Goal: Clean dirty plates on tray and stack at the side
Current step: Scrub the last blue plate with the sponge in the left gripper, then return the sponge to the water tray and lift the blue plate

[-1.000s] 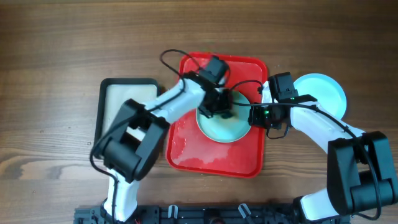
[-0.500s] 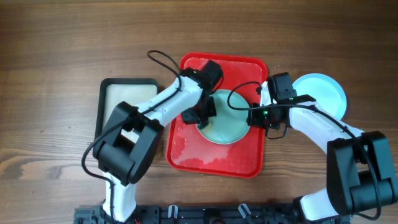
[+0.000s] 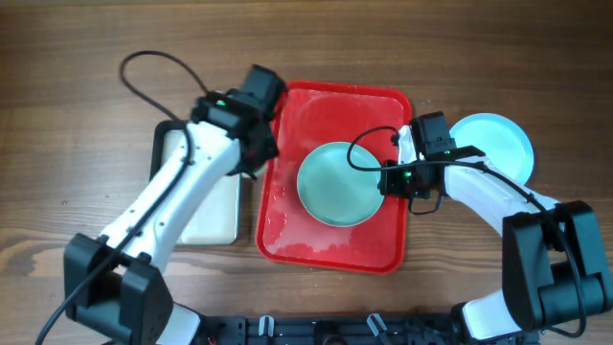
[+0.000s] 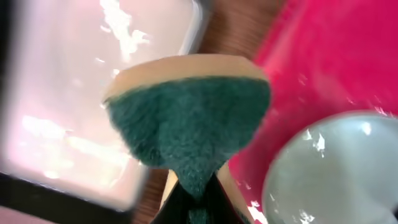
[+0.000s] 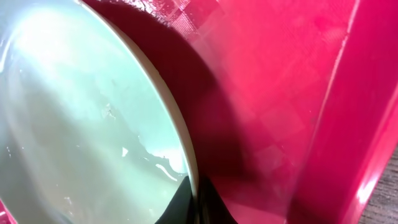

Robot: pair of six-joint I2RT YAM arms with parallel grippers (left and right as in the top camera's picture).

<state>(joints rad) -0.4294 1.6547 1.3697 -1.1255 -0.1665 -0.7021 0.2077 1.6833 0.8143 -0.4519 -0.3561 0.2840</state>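
A pale blue plate [image 3: 337, 184] lies wet in the red tray [image 3: 326, 244]. My right gripper [image 3: 387, 181] is shut on its right rim; in the right wrist view the plate [image 5: 81, 124] is tilted, its rim between my fingers [image 5: 180, 202]. A second pale blue plate [image 3: 498, 144] lies on the table right of the tray. My left gripper [image 3: 261, 144] is shut on a green and tan sponge [image 4: 189, 118], over the tray's left edge beside the black-rimmed tray [image 3: 182, 129].
The black-rimmed tray with pale inside [image 4: 81, 99] lies left of the red tray. Water glints on the red tray's floor [image 3: 287, 225]. A black cable [image 3: 153, 67] loops over the table behind my left arm.
My left gripper has lifted off the plate with the sponge and swung left to the tray's left edge. The right gripper has kept its hold on the plate's rim.
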